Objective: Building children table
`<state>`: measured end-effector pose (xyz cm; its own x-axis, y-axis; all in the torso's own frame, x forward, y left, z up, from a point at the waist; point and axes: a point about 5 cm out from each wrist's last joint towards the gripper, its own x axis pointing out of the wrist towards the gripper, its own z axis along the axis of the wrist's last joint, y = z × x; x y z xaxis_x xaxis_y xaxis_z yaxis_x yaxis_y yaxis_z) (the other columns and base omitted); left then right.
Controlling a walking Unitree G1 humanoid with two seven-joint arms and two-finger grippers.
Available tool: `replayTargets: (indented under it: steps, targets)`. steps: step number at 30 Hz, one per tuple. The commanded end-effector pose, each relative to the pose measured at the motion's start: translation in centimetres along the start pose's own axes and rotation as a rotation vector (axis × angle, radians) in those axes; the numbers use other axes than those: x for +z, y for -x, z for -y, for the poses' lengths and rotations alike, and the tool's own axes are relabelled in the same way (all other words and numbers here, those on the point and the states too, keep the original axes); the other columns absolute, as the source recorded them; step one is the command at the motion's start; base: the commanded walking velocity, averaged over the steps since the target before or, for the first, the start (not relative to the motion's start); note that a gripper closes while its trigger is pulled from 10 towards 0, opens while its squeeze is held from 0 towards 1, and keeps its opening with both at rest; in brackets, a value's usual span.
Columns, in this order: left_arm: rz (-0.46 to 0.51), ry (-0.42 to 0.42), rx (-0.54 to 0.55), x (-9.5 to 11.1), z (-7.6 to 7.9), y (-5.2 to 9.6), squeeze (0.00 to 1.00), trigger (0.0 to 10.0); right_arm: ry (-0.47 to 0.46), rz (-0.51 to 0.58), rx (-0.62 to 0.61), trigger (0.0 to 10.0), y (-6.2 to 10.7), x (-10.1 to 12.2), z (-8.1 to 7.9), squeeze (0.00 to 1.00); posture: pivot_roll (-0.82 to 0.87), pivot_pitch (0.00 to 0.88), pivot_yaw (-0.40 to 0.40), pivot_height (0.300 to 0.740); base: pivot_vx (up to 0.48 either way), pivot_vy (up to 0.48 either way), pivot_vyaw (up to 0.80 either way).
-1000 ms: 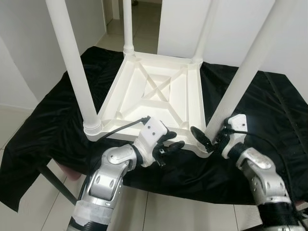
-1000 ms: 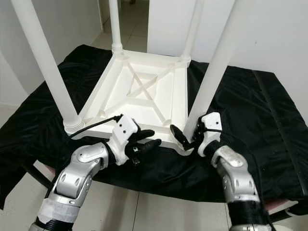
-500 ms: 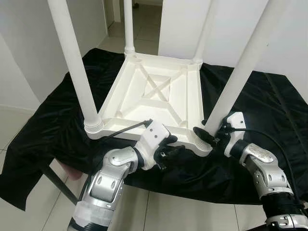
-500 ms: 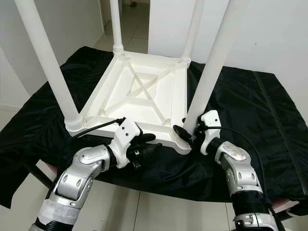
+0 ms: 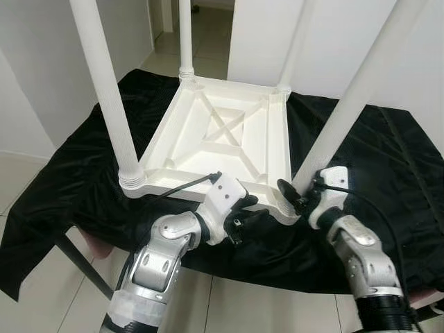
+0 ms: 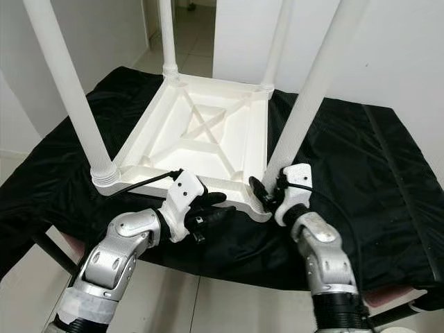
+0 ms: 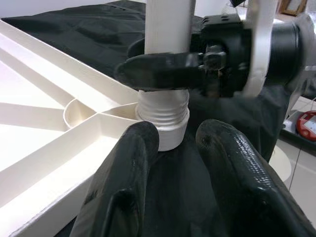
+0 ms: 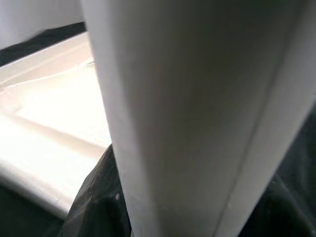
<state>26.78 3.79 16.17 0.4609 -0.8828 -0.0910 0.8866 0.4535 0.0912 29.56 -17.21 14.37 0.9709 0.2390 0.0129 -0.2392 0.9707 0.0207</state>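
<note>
A white children's table (image 5: 222,132) lies upside down on a black cloth, its legs pointing up. My right gripper (image 5: 295,194) is shut around the near-right leg (image 5: 347,111) just above its base. In the left wrist view one of its black fingers (image 7: 163,69) crosses the leg above the threaded collar (image 7: 163,111). The right wrist view sits very close to the leg (image 8: 197,108). My left gripper (image 5: 246,211) stands open at the table's front rim. Its fingers (image 7: 128,168) point at that same corner and hold nothing.
Black cloth (image 5: 83,173) covers the work surface and hangs over its near edge. Three other legs rise at near left (image 5: 107,97), far left (image 5: 184,35) and far right (image 5: 298,41). A dark metal strut (image 5: 83,267) slants below the cloth. White walls stand close on both sides.
My right gripper has turned and shifted slightly around the near-right leg's base. The left gripper has edged slightly toward the table rim.
</note>
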Motion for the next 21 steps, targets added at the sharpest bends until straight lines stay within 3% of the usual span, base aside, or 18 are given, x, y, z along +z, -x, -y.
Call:
replayTargets:
  steps: [1, 5, 12, 16, 17, 20, 21]
  targets:
    - [-0.009, 0.004, 0.157, -0.2, -0.7, -0.1, 0.0, 10.0, -0.006, -0.015, -0.089, 0.0, 0.1, -0.2, -0.1, 0.0, -0.04, 0.0, -0.076, 0.74, 0.0, 0.0, 0.0]
    - [-0.007, 0.005, 0.157, -0.2, -0.7, -0.2, 0.0, 10.0, -0.027, -0.046, -0.306, 0.0, 0.3, -0.8, -1.6, 0.0, -0.04, 0.0, -0.079, 0.74, 0.0, 0.0, 0.0]
    - [-0.002, 0.009, 0.159, -0.1, -0.7, -0.3, 0.0, 10.0, -0.083, -0.042, -0.369, 0.0, 0.2, -0.7, -2.8, 0.0, -0.04, 0.0, -0.079, 0.74, 0.0, 0.0, 0.0]
    - [-0.001, 0.01, 0.155, -0.2, -0.6, -0.3, 0.0, 10.0, -0.1, 0.016, -0.337, 0.0, 0.2, 0.4, -2.3, 0.0, -0.04, 0.0, -0.08, 0.74, 0.0, 0.0, 0.0]
    - [0.001, 0.01, 0.154, -0.1, -0.7, -0.4, 0.0, 10.0, -0.099, 0.022, -0.322, 10.0, 0.2, 0.6, -2.1, 0.0, -0.04, 0.0, -0.079, 0.74, 0.0, 0.0, 0.0]
    - [0.002, 0.01, 0.155, -0.1, -0.7, -0.4, 0.0, 10.0, -0.097, 0.022, -0.322, 10.0, 0.2, 0.8, -2.0, 0.0, -0.04, 0.0, -0.079, 0.74, 0.0, 0.0, 0.0]
    - [0.004, 0.009, 0.155, 0.0, -0.7, -0.4, 0.0, 10.0, -0.093, 0.022, -0.306, 10.0, 0.2, 0.9, -1.7, 0.75, -0.04, 0.0, -0.079, 0.74, 0.0, 0.0, 0.0]
